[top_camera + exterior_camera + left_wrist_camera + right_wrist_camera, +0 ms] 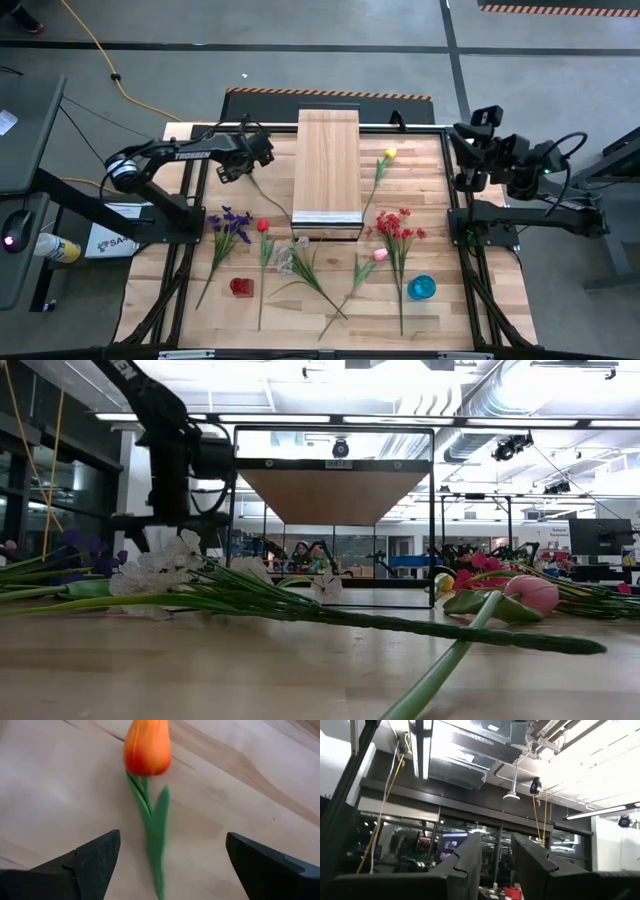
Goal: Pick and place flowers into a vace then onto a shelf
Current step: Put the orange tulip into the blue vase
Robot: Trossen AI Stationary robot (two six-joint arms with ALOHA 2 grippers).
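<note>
An orange tulip lies flat on the slatted table, its green stem running between the fingers of my left gripper. That gripper stands open just above the tulip, pointing steeply down, left of the pale wood shelf; neither finger touches the stem. A yellow tulip, purple spray, red tulip, white spray, pink tulip and red spray lie on the table. My right gripper waits raised at the right edge, a narrow gap between its fingers and nothing in it.
A small red vessel and a round blue one stand near the table's near edge among the stems. The shelf is raised on a black frame at the middle of the table's far half. Bare wood shows between the shelf and the yellow tulip.
</note>
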